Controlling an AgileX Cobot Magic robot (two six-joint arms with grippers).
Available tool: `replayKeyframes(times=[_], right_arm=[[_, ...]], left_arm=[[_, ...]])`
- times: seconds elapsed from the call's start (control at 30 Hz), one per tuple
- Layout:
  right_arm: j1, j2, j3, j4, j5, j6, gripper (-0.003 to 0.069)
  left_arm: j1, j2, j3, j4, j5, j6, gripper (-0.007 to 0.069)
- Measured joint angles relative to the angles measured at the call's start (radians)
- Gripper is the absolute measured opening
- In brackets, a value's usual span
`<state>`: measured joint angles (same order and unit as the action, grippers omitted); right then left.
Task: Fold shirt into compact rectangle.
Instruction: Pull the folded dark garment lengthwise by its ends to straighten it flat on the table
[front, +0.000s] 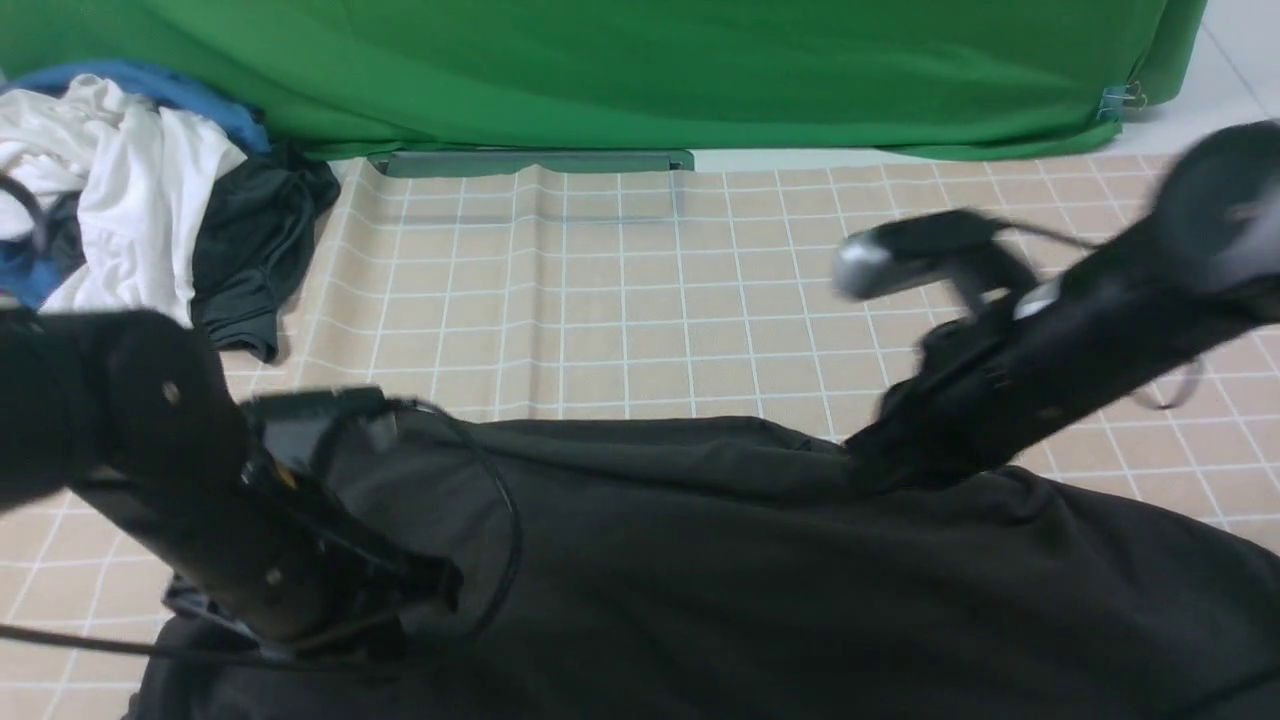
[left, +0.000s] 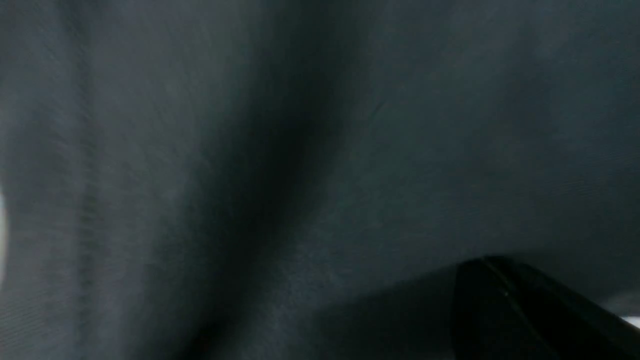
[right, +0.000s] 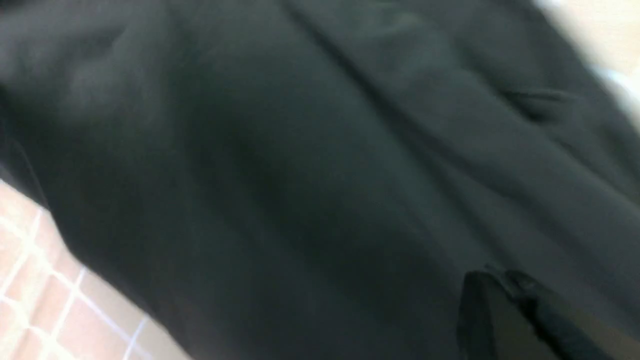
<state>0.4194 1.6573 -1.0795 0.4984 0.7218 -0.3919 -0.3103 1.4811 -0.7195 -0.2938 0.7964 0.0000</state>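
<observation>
The black shirt (front: 750, 580) fills the near half of the front view; no print shows. My left gripper (front: 435, 590) is sunk in the cloth at the near left. My right gripper (front: 862, 462) meets the far edge right of centre. Black cloth (left: 200, 150) fills the left wrist view, with the left gripper (left: 482, 262) shut and its tips in the fabric. The right wrist view shows the right gripper (right: 495, 275) shut the same way on the shirt (right: 300, 175).
A heap of white and blue clothes (front: 130, 190) with a dark grey garment (front: 255, 250) lies at the back left. The beige checked table cover (front: 620, 300) stretches beyond the shirt to a green backdrop (front: 640, 70) and a grey-green bar (front: 530, 162).
</observation>
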Motion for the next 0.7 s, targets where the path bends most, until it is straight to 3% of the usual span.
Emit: replayKeyframes(times=[0.17,0.47,0.7], right_arm=[[0.054,0.166,-0.083,0.0,-0.066,-0.004,0.0038],[0.056,0.317,-0.167,-0.004,-0.12,-0.004,0.0038],[0.03,0.328,-0.173,-0.19,-0.333,0.142,0.0038]], left_arm=[[0.0,0.041,0.04,0.01,-0.038,0.0,0.0016],[-0.004,0.038,0.048,0.027,-0.05,-0.029,0.0017],[-0.007,0.038,0.048,0.03,-0.053,-0.032,0.0018]])
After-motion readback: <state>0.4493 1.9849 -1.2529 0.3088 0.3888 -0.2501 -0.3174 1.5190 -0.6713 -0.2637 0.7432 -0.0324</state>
